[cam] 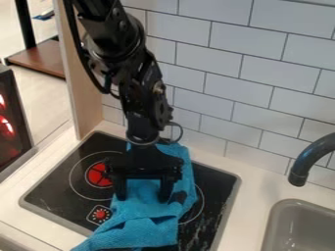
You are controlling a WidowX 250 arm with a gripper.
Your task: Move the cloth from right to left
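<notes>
The blue cloth (140,228) lies rumpled over the middle of the black stove top, its lower end hanging toward the front edge of the counter. My gripper (142,193) points down over the cloth's middle with its two fingers spread apart, blue fabric visible between them. Part of the cloth behind the gripper is hidden by the arm. Whether the fingertips touch the fabric I cannot tell.
Left of the cloth are the stove's red burner mark (99,174) and a small red knob print (99,214). A grey sink (302,230) and dark faucet (307,164) stand at the right. A tiled wall (226,93) rises behind, with a wooden panel (91,93) at the left.
</notes>
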